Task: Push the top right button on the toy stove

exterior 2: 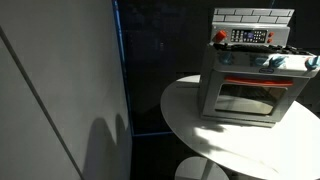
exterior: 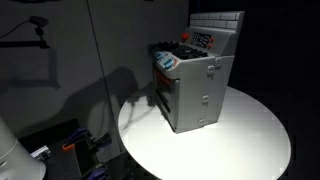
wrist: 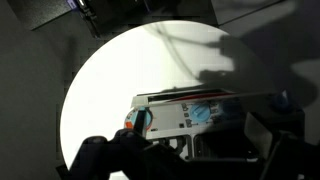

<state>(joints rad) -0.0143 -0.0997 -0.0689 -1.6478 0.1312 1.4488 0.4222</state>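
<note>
Toy stove (exterior 2: 250, 75) stands upright on the white table (exterior 2: 190, 112), exposing its buttons (exterior 2: 250, 37) beneath your gripper (wrist: 190, 160), which is fully open.

The grey boxy toy stove (exterior: 200, 92) stands upright on the round white desk (exterior: 245, 145), towards its far rim in an exterior view. Its white tiled back panel (exterior 2: 253, 16) rises behind the dark cooktop (exterior 2: 262, 47), and the front door (exterior 2: 248, 97) lies below. In the wrist view the stove sits at the desk's lower edge.
</note>
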